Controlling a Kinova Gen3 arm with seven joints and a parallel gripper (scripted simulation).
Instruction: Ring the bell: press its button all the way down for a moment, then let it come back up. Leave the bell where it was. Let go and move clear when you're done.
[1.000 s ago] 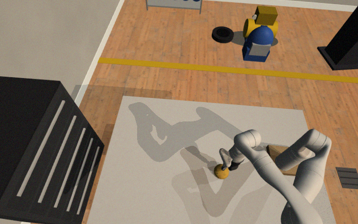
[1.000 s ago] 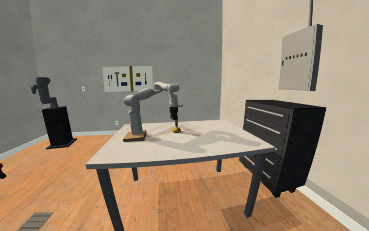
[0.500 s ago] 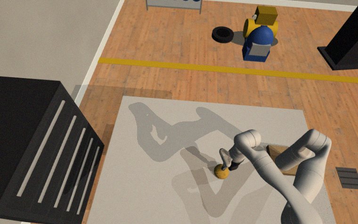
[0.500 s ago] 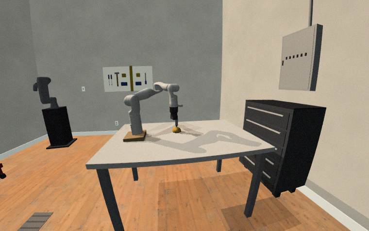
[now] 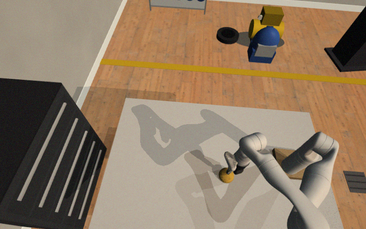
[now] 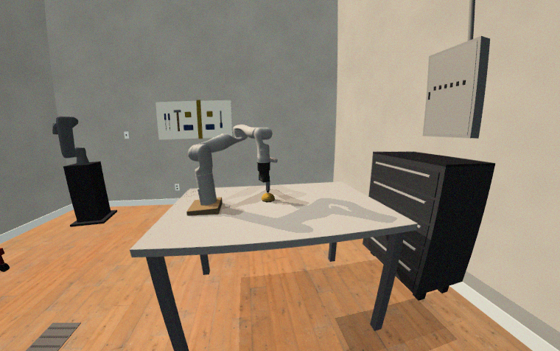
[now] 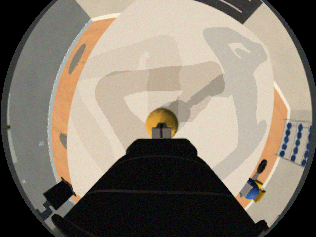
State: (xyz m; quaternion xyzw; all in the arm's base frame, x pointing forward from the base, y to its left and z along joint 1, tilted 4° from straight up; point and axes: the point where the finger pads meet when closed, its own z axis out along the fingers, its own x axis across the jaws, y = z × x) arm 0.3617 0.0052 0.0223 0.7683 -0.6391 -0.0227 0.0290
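Observation:
A small yellow dome-shaped bell (image 5: 226,175) sits on the light grey table, near the arm's side. It also shows in the exterior view (image 6: 268,197) and in the wrist view (image 7: 161,119). My gripper (image 5: 229,170) points straight down right over the bell, fingers shut with nothing between them. In the exterior view the fingertips (image 6: 267,189) touch the top of the bell. The button itself is hidden under the fingertips. In the wrist view the shut fingertips (image 7: 159,131) cover the bell's near part.
The arm's base stands on a wooden block (image 5: 290,161) at the table's right. A black drawer cabinet (image 5: 40,153) stands beside the table's left edge. Another robot on a black pedestal (image 6: 82,181) stands far off on the floor.

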